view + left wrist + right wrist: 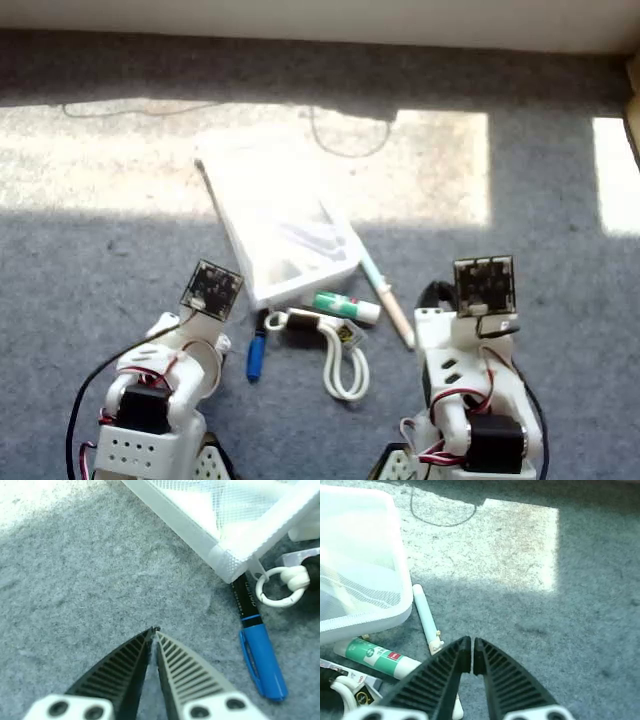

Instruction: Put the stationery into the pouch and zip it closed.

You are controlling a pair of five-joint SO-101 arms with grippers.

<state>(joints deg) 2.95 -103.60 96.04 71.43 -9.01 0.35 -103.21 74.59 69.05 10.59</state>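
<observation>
High view: a white mesh pouch [280, 225] lies slantwise in the middle of the grey felt tabletop [100, 260]. Faint grey shapes show through its mesh, but I cannot tell what they are. The stationery lies outside it, by its near end: a blue pen [256, 357], a green tube [345, 306], a pale pen [385, 300] and a looped white cable [345, 375]. The left arm [170, 380] and right arm [475, 390] stand at the near edge, one on each side of these things.

Left wrist view: the left gripper [154, 630] hangs over bare felt with its jaws pressed together, tips meeting, holding and touching nothing. The pouch's corner [240, 510] is near. Just off that corner lies a white ring [272, 587], beside the blue pen's [260, 660] black end.

Right wrist view: the right gripper [471, 655] has its jaws drawn together with a hairline slit between them, and they are empty. The pale pen [426, 615] lies just beside them, and the green tube [375, 657] lies against the pouch's [360, 555] rim. Farther off, a thin dark cord [442, 517] curls across the sunlit felt.
</observation>
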